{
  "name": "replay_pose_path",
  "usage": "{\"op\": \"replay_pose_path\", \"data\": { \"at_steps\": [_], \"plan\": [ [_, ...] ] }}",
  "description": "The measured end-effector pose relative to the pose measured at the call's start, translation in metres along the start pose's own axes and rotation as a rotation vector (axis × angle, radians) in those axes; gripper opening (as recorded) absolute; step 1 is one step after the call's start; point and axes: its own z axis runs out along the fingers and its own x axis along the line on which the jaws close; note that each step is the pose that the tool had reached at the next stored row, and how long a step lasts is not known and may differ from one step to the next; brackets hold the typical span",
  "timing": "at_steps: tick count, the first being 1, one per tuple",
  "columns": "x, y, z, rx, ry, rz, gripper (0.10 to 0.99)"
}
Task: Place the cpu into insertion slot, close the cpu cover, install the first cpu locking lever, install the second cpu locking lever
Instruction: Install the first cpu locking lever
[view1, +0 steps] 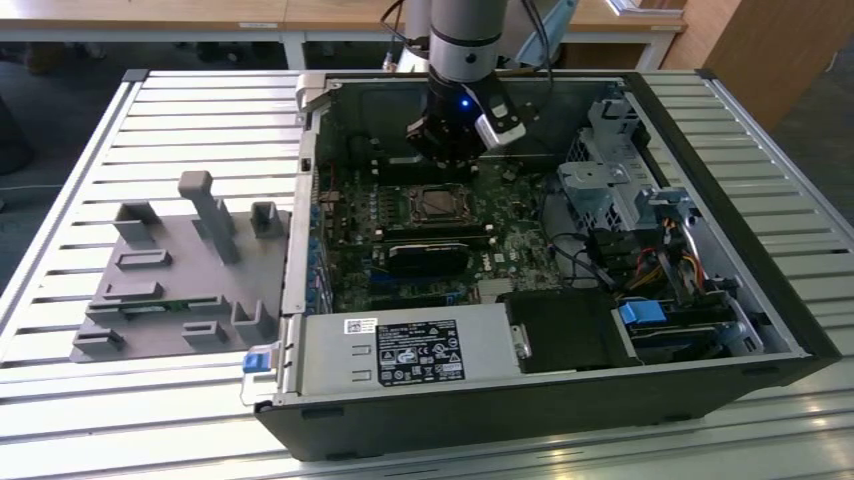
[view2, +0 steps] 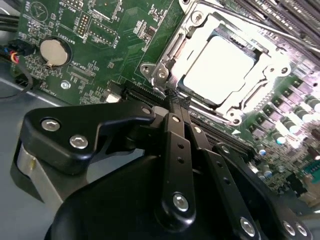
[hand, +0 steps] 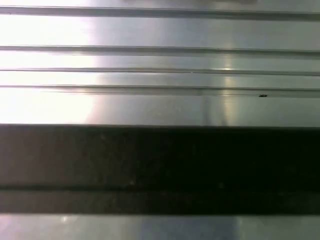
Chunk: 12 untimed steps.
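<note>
On a ribbed metal surface (view1: 80, 400) beside wooden desks (view1: 240, 12), we are watching our hand (view2: 175, 97), its fingers clenched together and empty, hovering by the cpu (view2: 217, 65), which is sitting glaringly pale in the insertion slot (view1: 437, 204) under the cpu cover (view2: 260, 95).

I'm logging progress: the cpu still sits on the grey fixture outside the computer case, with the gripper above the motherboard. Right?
Not quite. In the second wrist view the cpu already sits in the insertion slot on the motherboard, not on the fixture. The gripper is above the motherboard.
</note>
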Motion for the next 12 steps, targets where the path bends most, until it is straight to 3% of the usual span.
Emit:
{"op": "replay_pose_path", "data": {
  "at_steps": [12],
  "plan": [
    [0.0000, -0.0032, -0.0008, 0.000, 0.0000, 0.000, 0.114]
  ]
}}
